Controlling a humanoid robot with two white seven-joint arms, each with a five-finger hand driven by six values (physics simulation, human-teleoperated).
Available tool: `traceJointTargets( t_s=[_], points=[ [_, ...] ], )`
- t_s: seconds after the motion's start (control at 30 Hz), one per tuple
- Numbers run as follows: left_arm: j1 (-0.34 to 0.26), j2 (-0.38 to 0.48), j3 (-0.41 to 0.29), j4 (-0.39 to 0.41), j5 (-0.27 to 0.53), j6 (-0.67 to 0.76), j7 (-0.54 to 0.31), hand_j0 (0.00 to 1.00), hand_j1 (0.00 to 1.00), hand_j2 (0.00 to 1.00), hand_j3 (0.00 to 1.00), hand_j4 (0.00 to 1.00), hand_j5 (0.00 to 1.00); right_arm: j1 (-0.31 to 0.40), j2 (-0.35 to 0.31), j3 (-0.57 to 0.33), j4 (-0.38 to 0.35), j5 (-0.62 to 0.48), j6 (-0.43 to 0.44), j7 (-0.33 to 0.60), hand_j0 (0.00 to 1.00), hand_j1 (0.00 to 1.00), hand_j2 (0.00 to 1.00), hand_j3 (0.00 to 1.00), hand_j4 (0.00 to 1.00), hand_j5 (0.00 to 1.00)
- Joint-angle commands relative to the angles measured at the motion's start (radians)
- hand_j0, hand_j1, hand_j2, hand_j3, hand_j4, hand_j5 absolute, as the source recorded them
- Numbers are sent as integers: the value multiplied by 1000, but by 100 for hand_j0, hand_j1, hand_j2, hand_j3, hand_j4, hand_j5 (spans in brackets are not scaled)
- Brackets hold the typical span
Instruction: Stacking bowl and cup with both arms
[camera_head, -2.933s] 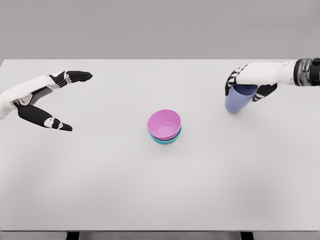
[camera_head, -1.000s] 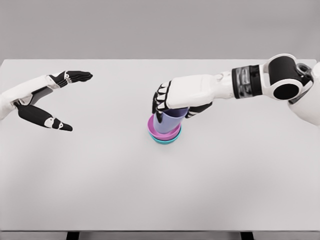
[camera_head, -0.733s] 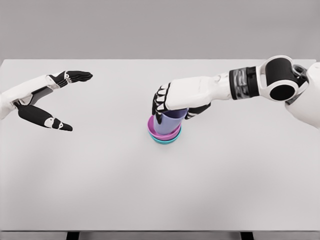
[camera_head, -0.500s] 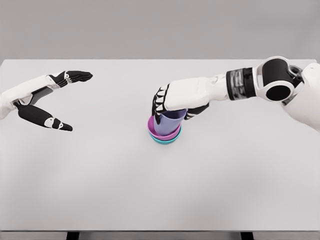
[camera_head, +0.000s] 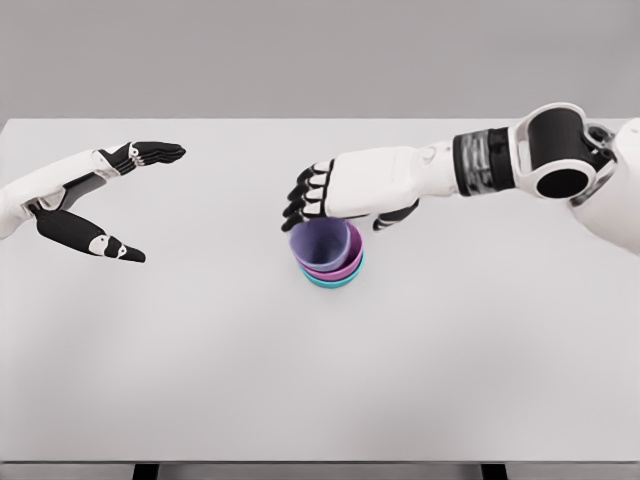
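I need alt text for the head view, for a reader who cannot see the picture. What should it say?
A purple cup sits in a pink bowl nested in a teal bowl at the middle of a white table. The robot's right hand hovers just above the cup with fingers spread, and the left hand rests open at the table's left side.

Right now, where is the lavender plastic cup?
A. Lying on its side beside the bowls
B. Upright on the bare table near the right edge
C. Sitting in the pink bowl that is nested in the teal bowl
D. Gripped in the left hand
C: the lavender plastic cup sits inside the pink bowl, nested in the teal bowl, with the right hand open just above it.
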Motion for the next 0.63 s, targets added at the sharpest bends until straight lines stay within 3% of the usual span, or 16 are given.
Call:
traceJointTargets(
  t_s=[0.0, 0.1, 0.23, 0.37, 0.6],
  points=[
    [0, 1, 1, 0, 8, 2, 0, 100, 100, 100, 100, 100, 100, 0, -29, -50, -63, -8, 3, 0, 100, 100, 100, 100, 100, 100],
    [0, 2, 1, -1, 8, 0, 0, 100, 100, 100, 100, 100, 100, 9, -101, -135, -114, -55, 3, 0, 100, 100, 100, 100, 100, 100],
    [0, 1, 1, -1, 8, 2, 0, 100, 100, 100, 100, 100, 100, 97, -257, -231, -56, -123, 3, 0, 100, 100, 100, 100, 100, 100],
    [2, 1, 1, -1, 8, 2, 0, 100, 100, 100, 100, 100, 100, 206, -299, -321, 75, -131, 3, 0, 100, 100, 100, 100, 100, 100],
    [0, 1, 1, -1, 6, 2, 0, 100, 100, 100, 100, 100, 100, 222, -297, -323, 73, -131, 3, 0, 100, 100, 100, 100, 100, 100]
  ],
)
